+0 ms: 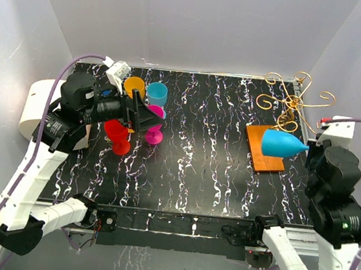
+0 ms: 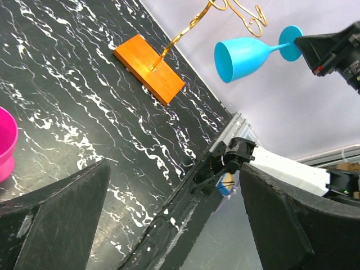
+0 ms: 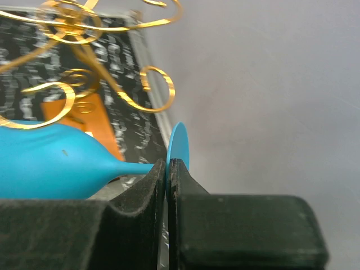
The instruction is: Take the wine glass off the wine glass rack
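While the right gripper (image 1: 309, 148) is clamped on its foot, the blue plastic wine glass (image 1: 284, 145) hangs over the base of the orange-plate, gold-wire wine glass rack (image 1: 258, 155), below the hooks. Long axis is horizontal: bowl points left, foot at the jaws. Step looks like extraction. Next: back away from the rack, clearing the 1 nearest hook. Left gripper (image 2: 174, 225) is spread wide, well apart from the rack.

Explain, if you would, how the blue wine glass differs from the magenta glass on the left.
The blue wine glass is light blue; the magenta glass is deep pink. The blue wine glass lies sideways in the air; the magenta glass stands upright on the table. The right gripper is shut on the blue wine glass's foot; nothing grips the magenta glass. Both have a stem and round foot.
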Available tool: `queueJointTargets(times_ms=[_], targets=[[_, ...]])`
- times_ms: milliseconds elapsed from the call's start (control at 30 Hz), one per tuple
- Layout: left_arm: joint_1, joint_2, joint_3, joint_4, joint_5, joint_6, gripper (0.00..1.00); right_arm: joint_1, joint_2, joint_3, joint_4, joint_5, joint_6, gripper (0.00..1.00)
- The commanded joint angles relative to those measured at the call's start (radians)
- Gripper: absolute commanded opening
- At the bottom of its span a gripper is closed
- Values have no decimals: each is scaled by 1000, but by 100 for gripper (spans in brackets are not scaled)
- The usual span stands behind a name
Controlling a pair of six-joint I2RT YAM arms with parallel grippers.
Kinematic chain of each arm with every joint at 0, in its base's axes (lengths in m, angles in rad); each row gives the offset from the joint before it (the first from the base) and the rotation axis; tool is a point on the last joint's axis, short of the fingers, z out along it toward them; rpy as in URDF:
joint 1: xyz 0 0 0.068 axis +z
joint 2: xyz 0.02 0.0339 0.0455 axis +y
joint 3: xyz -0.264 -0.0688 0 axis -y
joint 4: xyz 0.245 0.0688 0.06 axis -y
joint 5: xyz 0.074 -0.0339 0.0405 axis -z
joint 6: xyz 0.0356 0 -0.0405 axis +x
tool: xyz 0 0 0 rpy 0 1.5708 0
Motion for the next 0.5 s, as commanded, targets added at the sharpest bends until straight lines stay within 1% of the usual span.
queueJointTargets(times_ms=[0,100,200,300,367,400,467], targets=[[3,-1,-45,95,62,-116,97,38,-86,-5,76,-319,-66,0],[2,6,-98,197,115,-219,97,60,-121,3,94,-521,-28,0],[4,9,-175,363,172,-360,97,68,-122,5,134,-656,47,0],[-2,17,-276,594,211,-527,97,76,-106,26,181,-722,141,0],[-29,30,-313,724,205,-617,97,79,-80,51,198,-755,209,0],[-47,41,-318,775,188,-648,97,79,-64,62,204,-774,242,0],[-106,64,-310,806,147,-653,97,80,-20,95,206,-779,331,0]])
